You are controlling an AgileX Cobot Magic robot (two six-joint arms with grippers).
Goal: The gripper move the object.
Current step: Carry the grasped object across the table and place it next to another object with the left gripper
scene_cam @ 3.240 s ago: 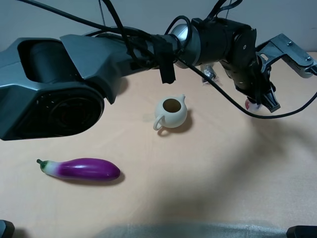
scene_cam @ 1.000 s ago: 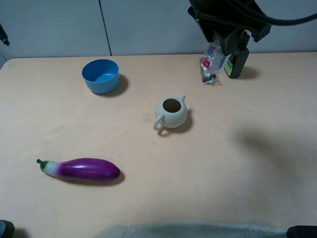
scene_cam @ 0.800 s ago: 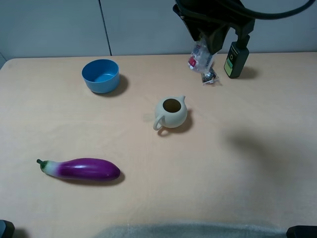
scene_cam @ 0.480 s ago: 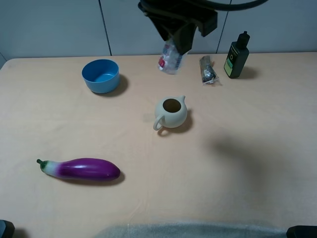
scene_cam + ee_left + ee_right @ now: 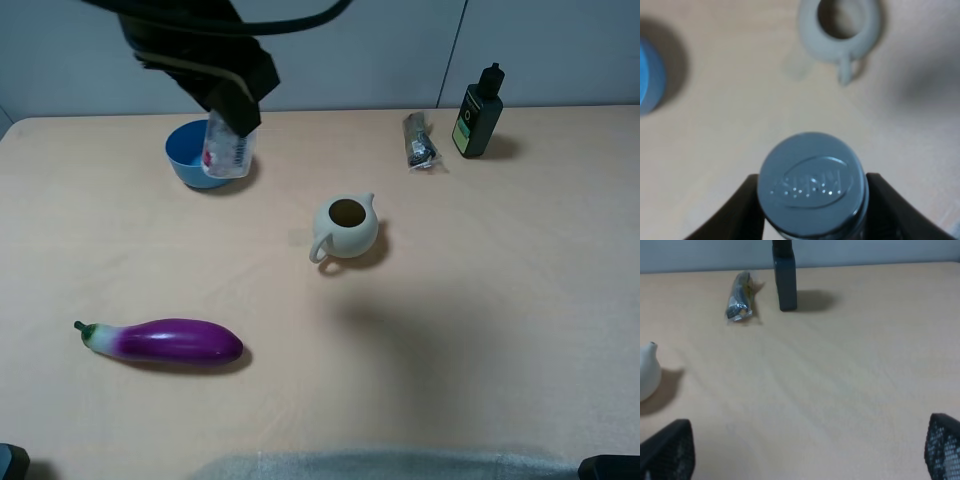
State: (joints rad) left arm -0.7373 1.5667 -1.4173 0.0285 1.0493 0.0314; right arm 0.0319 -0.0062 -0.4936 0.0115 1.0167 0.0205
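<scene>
At the far left, the eggplant (image 5: 165, 342) lay on the table (image 5: 480, 320). My left gripper (image 5: 234, 104) was pinching the object (image 5: 226, 152), fingers (image 5: 742, 202) pressed to either side just below its silver cap. The little bottle hung clear of the table, over or just in front of the blue bowl (image 5: 186, 160); I could not tell which. Pick-up and lift looked done; setting down and letting go remained, by my judgement. The teapot (image 5: 345, 228) sat mid-table. My right gripper (image 5: 804, 450) was spread wide, carrying nothing.
</scene>
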